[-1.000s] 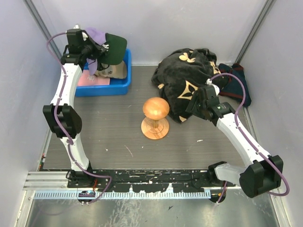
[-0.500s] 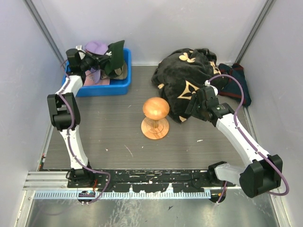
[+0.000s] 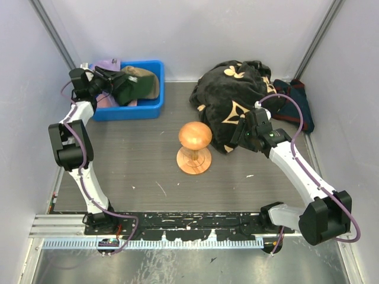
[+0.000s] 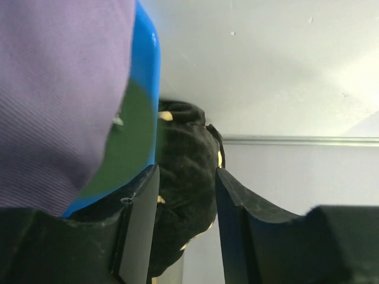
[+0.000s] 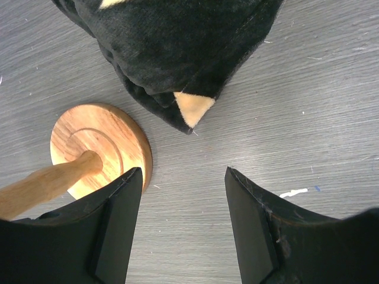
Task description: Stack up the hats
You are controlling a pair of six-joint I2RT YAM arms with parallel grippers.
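Hats [image 3: 133,86] lie bunched in the blue bin [image 3: 151,107] at the tabletop's [image 3: 136,160] far left corner, dark green cap [image 3: 123,90] beside tan cap [image 3: 145,83], lavender cap [image 4: 53,100] at its left end. Mid-tabletop you have the wooden stand [image 3: 195,137], with the black cloth [image 3: 231,94] heaped behind it. Your left tool [image 4: 186,171] hangs by the bin, parted and empty; your right tool [image 5: 182,171], spread and empty too, hovers to the right of the stand, by the cloth's front right edge.
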